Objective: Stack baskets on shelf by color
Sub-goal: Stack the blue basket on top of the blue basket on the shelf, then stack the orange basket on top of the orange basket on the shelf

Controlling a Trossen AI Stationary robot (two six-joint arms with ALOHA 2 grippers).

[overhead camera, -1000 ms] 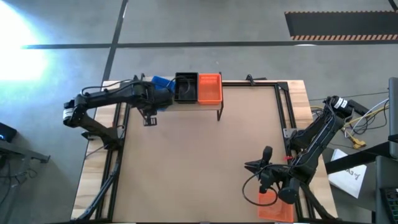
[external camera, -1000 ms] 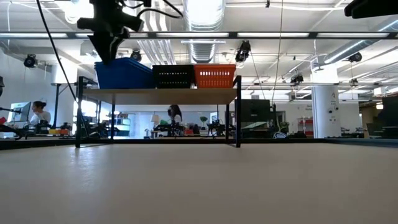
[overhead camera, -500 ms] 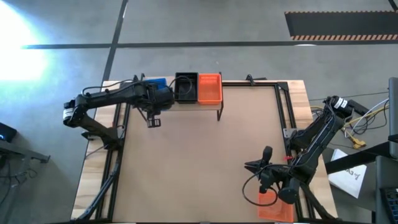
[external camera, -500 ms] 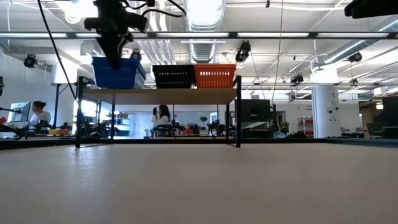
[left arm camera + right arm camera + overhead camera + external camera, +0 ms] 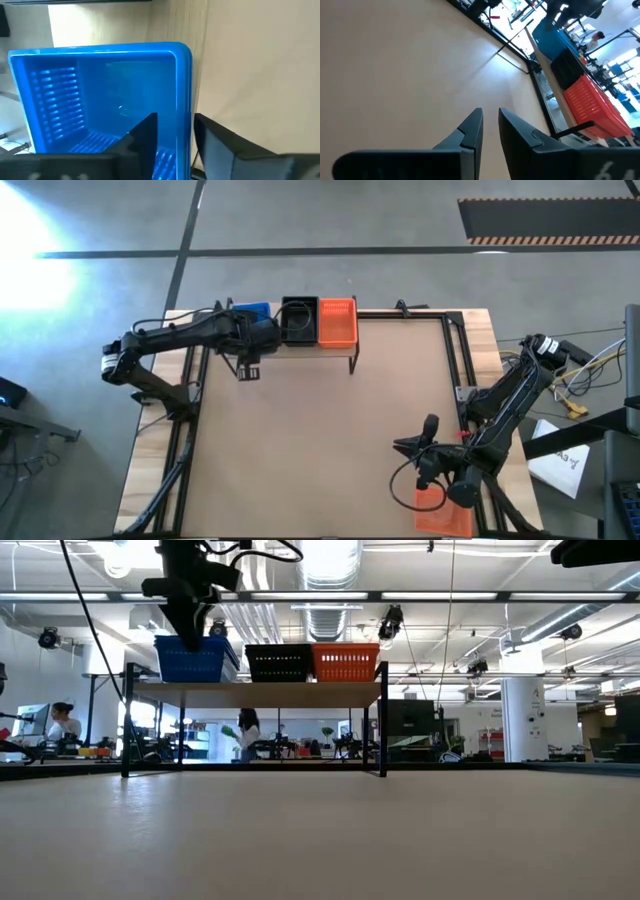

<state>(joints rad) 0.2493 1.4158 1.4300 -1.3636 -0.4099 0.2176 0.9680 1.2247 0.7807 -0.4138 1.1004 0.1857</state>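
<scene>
The high view looks straight down from well above, taking in the whole table (image 5: 330, 430) with grey floor around it; the shelf (image 5: 300, 340) lies toward 11 o'clock. The low view sits at table-top level, facing level across the table (image 5: 320, 840) to the shelf (image 5: 255, 690) standing toward 11 o'clock, with the room beyond. Both share the shelf with its blue basket (image 5: 190, 658), black basket (image 5: 280, 662) and orange basket (image 5: 346, 662). The left wrist view looks from very close down into the blue basket (image 5: 75, 95), past that arm's own fingers (image 5: 145, 140). The right wrist view faces low across the table (image 5: 395, 65) toward the same shelf (image 5: 580, 95), well apart, at 2 o'clock
</scene>
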